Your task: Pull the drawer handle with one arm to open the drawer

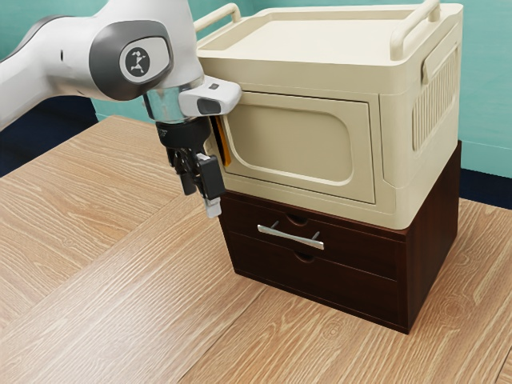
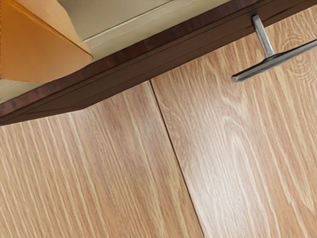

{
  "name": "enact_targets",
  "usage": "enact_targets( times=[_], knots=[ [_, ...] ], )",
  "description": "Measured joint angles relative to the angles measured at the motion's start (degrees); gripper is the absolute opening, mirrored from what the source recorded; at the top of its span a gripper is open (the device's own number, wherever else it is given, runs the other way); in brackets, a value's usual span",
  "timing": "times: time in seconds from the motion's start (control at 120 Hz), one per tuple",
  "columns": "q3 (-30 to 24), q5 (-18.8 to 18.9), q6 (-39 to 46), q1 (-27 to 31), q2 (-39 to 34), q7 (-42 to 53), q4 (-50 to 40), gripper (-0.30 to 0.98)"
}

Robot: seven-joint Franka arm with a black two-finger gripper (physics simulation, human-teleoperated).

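Your gripper hung pointing down, fingers apart, near dark drawer unit. Your arm bent down from exterior view's left, figure emblem on joint. Silver handle crossed shut upper drawer.

Dark drawer cabinet on wooden table

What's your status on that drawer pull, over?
Gripper open and empty, clear of the handle. Drawer shut. Nothing seen between gripper and handle; orange piece at the cream cabinet's front, near the gripper.
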Motion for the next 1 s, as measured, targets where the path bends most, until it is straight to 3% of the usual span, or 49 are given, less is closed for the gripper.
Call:
enact_targets(
  times=[0.242,0.433,0.65,1.0],
  knots=[
    [0.9,-0.3,0.0,-0.4,-0.9,-0.6,0.3,0.68],
    [1.1,-1.2,1.1,12.5,-11.3,-6.3,1.2,0.69],
    [0.0,-1.4,-0.8,2.7,-11.9,-26.6,1.2,0.68],
    [-1.3,-2.5,-1.8,2.0,-10.9,-56.7,1.2,0.69]
  ],
)
